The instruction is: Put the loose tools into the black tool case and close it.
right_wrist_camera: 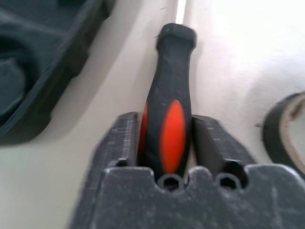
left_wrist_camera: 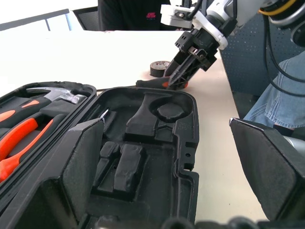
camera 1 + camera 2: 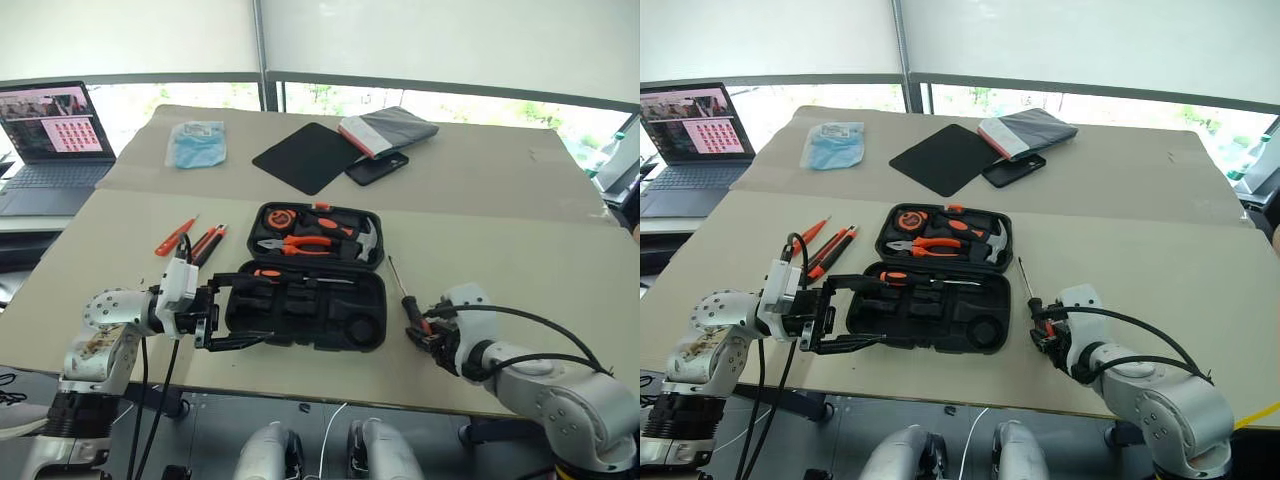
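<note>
Right gripper (image 1: 167, 148): my two fingers pressed against both sides of a screwdriver handle (image 1: 166, 109), black with orange inlay, lying on the table (image 3: 480, 230) just right of the case; dark tape roll (image 1: 286, 131) near it. Black tool case (image 3: 305, 305): open flat, front half holding one screwdriver (image 3: 915, 279), rear half holding hammer (image 3: 364, 238) and pliers (image 3: 300, 243). Left gripper (image 3: 236, 314): fingers spread wide at the case's left edge. Remaining loose tools (image 3: 192, 240): on the table, left of the case.

Open black tool case (image 3: 310, 275), screwdriver (image 1: 167, 105) alongside
</note>
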